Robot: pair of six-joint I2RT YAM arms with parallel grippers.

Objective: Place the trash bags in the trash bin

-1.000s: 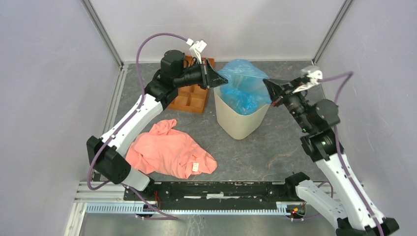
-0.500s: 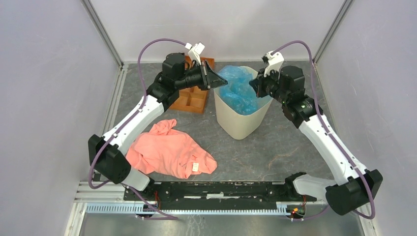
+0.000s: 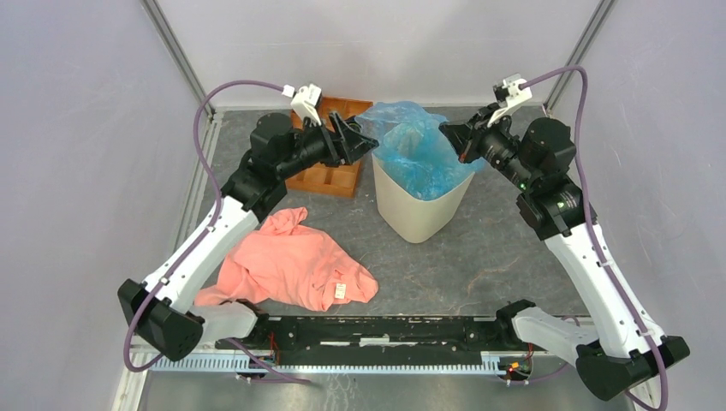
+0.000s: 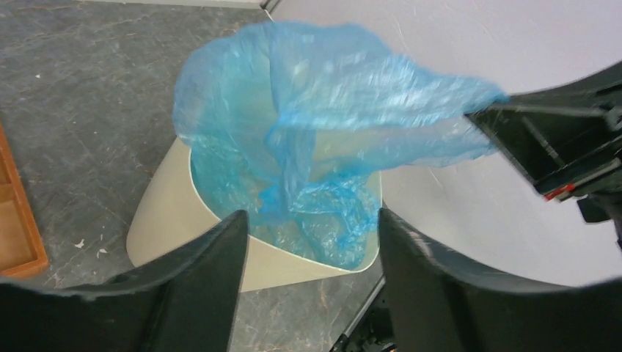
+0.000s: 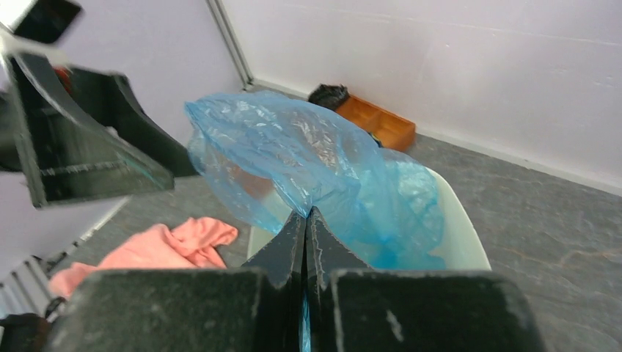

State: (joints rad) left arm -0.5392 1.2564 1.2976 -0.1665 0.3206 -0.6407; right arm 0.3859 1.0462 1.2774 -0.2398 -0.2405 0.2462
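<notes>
The light-blue trash bag (image 3: 409, 150) lies partly inside the cream trash bin (image 3: 418, 214), with its upper part pulled up above the rim. My right gripper (image 3: 451, 137) is shut on the bag's right edge; in the right wrist view (image 5: 306, 214) the film (image 5: 293, 147) is pinched between the closed fingers. My left gripper (image 3: 363, 142) stands open just left of the bin's rim, apart from the bag. Its wrist view shows nothing between the spread fingers (image 4: 198, 279), with the bag (image 4: 330, 95) and the bin (image 4: 169, 220) beyond them.
An orange-brown compartmented tray (image 3: 330, 175) sits behind the left arm, beside the bin. A salmon-pink cloth (image 3: 295, 265) lies crumpled at the front left. Grey walls and metal frame posts close in the table on three sides.
My left gripper has opened, let go of the bag and drawn back to the left. The right gripper, still shut on the bag, has kept its edge above the rim.
</notes>
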